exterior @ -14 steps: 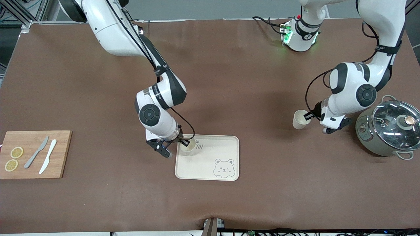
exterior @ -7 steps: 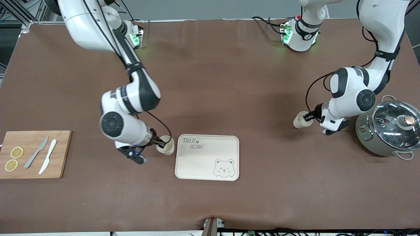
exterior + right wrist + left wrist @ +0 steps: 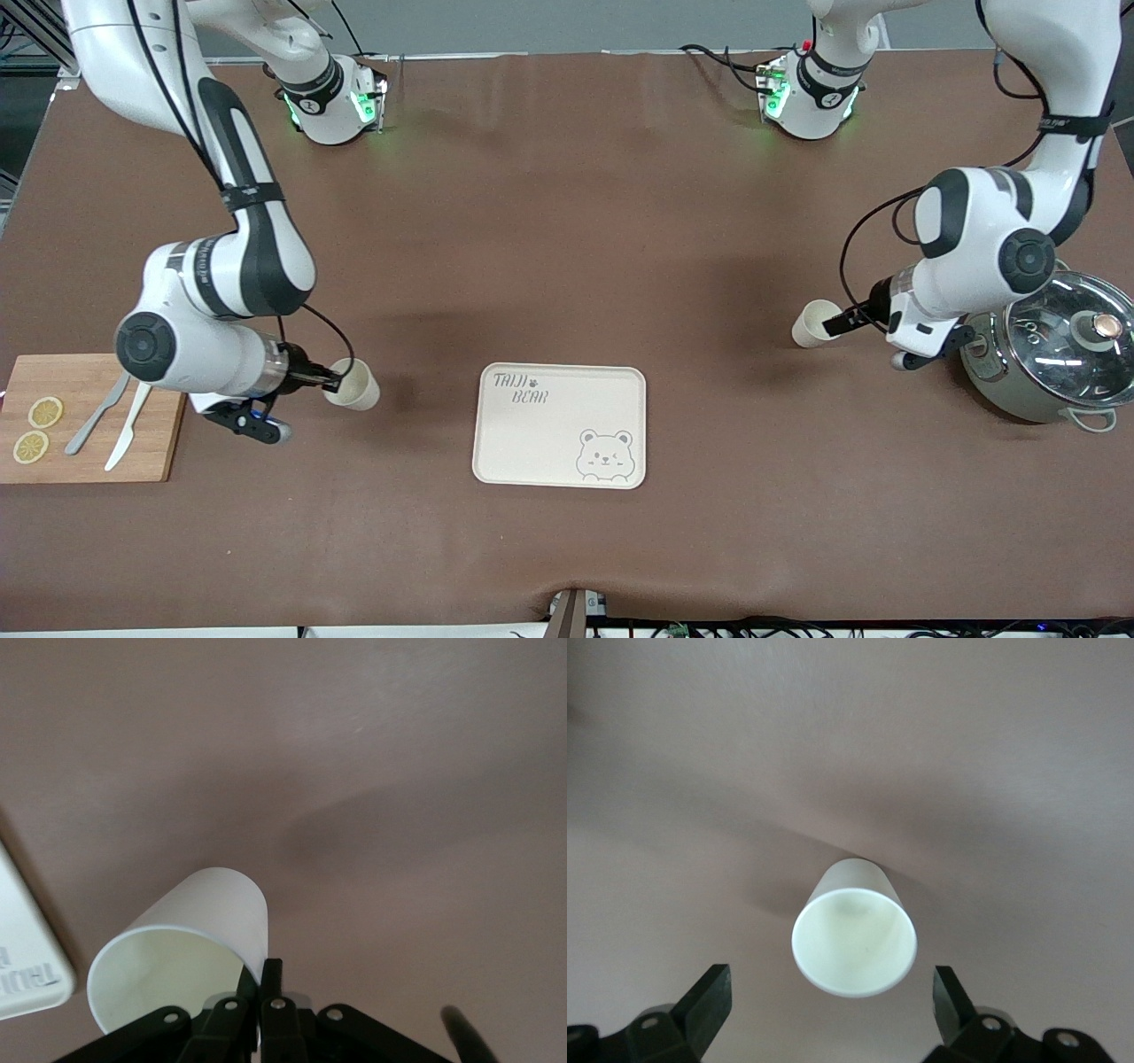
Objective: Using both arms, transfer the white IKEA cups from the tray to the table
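One white cup (image 3: 813,322) stands upright on the brown table toward the left arm's end, beside the pot. My left gripper (image 3: 842,322) is open next to it. In the left wrist view the cup (image 3: 853,935) sits free between the two dark fingers (image 3: 707,1003), touching neither; the left gripper (image 3: 830,992) holds nothing. The second cup (image 3: 353,384) is tilted, over the bare table between the cutting board and the tray. My right gripper (image 3: 326,380) is shut on its rim. In the right wrist view the right gripper (image 3: 270,979) pinches the wall of that cup (image 3: 190,935).
A cream bear tray (image 3: 560,443) lies at mid-table; its corner (image 3: 22,970) shows in the right wrist view. A wooden cutting board (image 3: 164,416) with lemon slices and two knives lies beside the right arm's wrist. A pot with a glass lid (image 3: 1050,350) stands close to the left wrist.
The right arm carried its cup off the tray toward the cutting board. The left gripper opened, let go of its cup and drew back a little.
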You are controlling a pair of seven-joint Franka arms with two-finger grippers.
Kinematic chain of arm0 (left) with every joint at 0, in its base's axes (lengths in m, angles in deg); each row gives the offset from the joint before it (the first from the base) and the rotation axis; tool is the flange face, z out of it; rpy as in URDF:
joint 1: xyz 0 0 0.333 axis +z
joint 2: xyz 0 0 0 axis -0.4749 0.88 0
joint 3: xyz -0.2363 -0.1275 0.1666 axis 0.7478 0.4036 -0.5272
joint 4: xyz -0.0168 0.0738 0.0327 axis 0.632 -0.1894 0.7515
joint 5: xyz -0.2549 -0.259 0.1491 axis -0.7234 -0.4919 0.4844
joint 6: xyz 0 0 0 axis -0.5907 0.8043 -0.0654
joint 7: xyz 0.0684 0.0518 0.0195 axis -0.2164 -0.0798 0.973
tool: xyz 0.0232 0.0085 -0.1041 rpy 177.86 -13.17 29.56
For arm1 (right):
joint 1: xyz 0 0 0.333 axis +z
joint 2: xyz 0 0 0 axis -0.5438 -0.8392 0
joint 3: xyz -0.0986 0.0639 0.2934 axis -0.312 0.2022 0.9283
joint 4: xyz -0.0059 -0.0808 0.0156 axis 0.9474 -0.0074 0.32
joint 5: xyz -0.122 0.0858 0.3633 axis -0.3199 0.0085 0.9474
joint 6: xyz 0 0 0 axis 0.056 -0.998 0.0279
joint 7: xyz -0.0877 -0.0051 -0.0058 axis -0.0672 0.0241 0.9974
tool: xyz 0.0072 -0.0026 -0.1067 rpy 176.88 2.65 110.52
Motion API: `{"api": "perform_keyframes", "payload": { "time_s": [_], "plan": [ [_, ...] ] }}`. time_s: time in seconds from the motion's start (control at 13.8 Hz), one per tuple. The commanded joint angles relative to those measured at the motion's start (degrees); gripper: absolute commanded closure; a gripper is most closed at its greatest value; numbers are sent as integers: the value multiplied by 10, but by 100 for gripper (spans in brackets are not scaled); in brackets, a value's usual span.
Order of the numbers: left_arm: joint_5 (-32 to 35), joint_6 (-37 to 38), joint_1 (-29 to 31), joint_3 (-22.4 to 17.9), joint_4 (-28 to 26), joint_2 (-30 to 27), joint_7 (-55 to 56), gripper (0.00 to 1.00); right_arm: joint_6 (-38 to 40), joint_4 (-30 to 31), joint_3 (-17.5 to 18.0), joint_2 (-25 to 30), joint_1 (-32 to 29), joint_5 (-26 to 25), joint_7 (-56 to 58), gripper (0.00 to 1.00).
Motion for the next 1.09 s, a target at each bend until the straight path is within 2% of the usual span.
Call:
{"api": "perform_keyframes", "payload": {
  "time_s": [0.0, 0.51, 0.87, 1.01],
  "plan": [
    [-1, 93, 2, 2, 80, -14, -5, 0, -29, 60, 9, 31, -51, -16, 79, 100],
    [64, 207, 2, 1, 212, -16, -6, 0, -39, 95, 9, 25, -147, -29, 215, 100],
    [93, 258, 3, -4, 288, -16, -15, 0, -42, 99, 9, 10, -173, -29, 240, 100],
    [138, 266, 5, -5, 321, -18, -21, 0, -40, 100, 9, 5, -175, -29, 239, 100]
  ]
}}
